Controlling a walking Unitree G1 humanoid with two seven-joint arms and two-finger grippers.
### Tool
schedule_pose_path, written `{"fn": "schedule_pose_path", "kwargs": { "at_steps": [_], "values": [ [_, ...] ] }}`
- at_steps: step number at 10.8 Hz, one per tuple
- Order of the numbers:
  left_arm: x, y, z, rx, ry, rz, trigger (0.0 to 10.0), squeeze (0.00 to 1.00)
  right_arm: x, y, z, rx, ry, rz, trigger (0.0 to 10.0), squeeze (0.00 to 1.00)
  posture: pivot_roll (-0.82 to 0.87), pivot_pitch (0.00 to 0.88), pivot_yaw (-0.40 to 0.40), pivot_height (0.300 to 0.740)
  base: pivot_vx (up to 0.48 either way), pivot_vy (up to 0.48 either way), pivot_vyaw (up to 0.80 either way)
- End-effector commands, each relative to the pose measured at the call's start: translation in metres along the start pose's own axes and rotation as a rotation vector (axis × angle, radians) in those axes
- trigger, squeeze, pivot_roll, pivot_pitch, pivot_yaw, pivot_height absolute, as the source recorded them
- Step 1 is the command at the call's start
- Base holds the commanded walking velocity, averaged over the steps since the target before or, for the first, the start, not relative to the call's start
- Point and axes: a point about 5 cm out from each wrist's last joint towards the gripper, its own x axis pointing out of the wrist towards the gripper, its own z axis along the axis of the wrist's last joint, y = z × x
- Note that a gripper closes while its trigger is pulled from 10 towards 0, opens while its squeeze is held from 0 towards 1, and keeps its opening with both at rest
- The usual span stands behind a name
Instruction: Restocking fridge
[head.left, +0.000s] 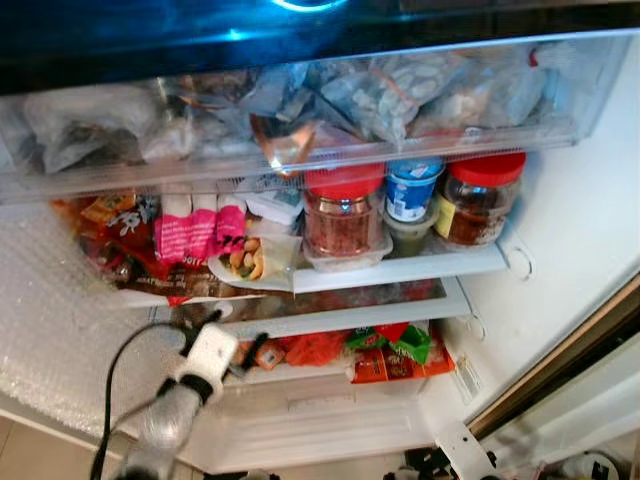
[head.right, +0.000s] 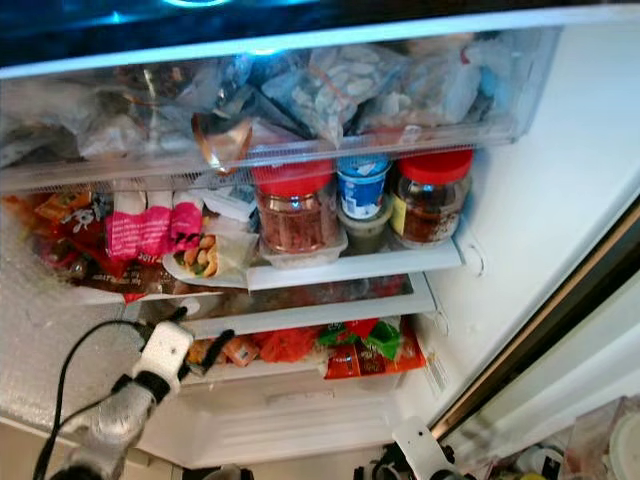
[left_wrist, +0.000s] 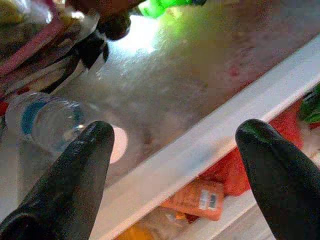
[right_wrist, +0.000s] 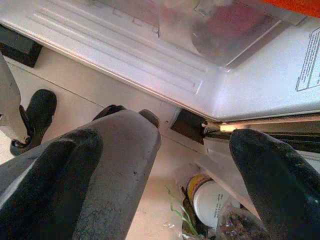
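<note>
Left gripper (left_wrist: 172, 150), fingers spread and holding nothing, reaches at the fridge's white shelf edge (left_wrist: 200, 145). One clear water bottle (left_wrist: 42, 120) lies on that shelf, just beyond the fingertips. One shelf up: two red-lidded jars (head.left: 343, 210), one blue-labelled tub (head.left: 410, 190). Right gripper (right_wrist: 165, 175) hangs spread over the tile floor (right_wrist: 75, 95).

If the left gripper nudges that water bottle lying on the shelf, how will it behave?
The water bottle lies on its side on the shelf, so it will probably roll. Its clear plastic looks smooth, likely slippery. The left gripper is open in front of it; packets crowding beside the bottle may stop it.
</note>
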Motion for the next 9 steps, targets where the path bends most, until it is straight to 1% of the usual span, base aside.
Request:
{"fn": "schedule_pose_path", "kwargs": {
  "at_steps": [1, 2, 3, 4, 5, 6, 7, 8, 9],
  "values": [
    [-0.004, -0.001, 0.001, 0.002, -0.019, -0.010, 10.0, 0.00, -0.007, 0.015, -0.042, 0.006, 0.186, 0.040, 10.0, 0.00, -0.15, 0.100, 0.070, 0.653, 0.000, 0.000, 0.00],
    [-0.011, -0.001, -0.001, -0.037, -0.018, 0.039, 10.0, 0.00, -0.007, 0.014, -0.042, 0.007, 0.187, 0.040, 10.0, 0.00, -0.14, 0.094, 0.067, 0.653, 0.000, 0.000, 0.00],
    [-0.019, 0.000, -0.007, -0.127, 0.014, 0.131, 10.0, 0.00, -0.007, 0.014, -0.042, 0.008, 0.189, 0.039, 10.0, 0.00, -0.14, 0.084, 0.071, 0.653, 0.000, 0.000, 0.00],
    [-0.034, -0.001, -0.027, -0.294, 0.138, 0.259, 10.0, 0.00, -0.008, 0.014, -0.043, 0.017, 0.192, 0.034, 10.0, 0.00, -0.13, 0.071, 0.072, 0.653, 0.000, 0.000, 0.00],
    [-0.046, 0.001, -0.048, -0.367, 0.268, 0.330, 10.0, 0.00, -0.007, 0.015, -0.043, 0.021, 0.194, 0.033, 10.0, 0.00, -0.12, 0.055, 0.077, 0.653, 0.000, 0.000, 0.00],
    [-0.055, 0.002, -0.060, -0.437, 0.336, 0.369, 10.0, 0.00, -0.007, 0.016, -0.043, 0.021, 0.194, 0.033, 10.0, 0.00, -0.12, 0.051, 0.078, 0.653, 0.000, 0.000, 0.00],
    [-0.064, 0.002, -0.074, -0.459, 0.431, 0.378, 10.0, 0.00, -0.006, 0.016, -0.042, 0.028, 0.188, 0.025, 10.0, 0.00, -0.13, 0.033, 0.093, 0.653, 0.000, 0.000, 0.00],
    [-0.072, -0.002, -0.083, -0.482, 0.520, 0.380, 10.0, 0.00, -0.006, 0.016, -0.041, 0.034, 0.185, 0.019, 10.0, 0.00, -0.13, 0.025, 0.098, 0.653, 0.000, 0.000, 0.00],
    [-0.078, -0.011, -0.092, -0.473, 0.608, 0.333, 10.0, 0.00, -0.006, 0.016, -0.041, 0.040, 0.184, 0.015, 10.0, 0.00, -0.14, 0.016, 0.101, 0.653, 0.000, 0.000, 0.00]
  ]
}}
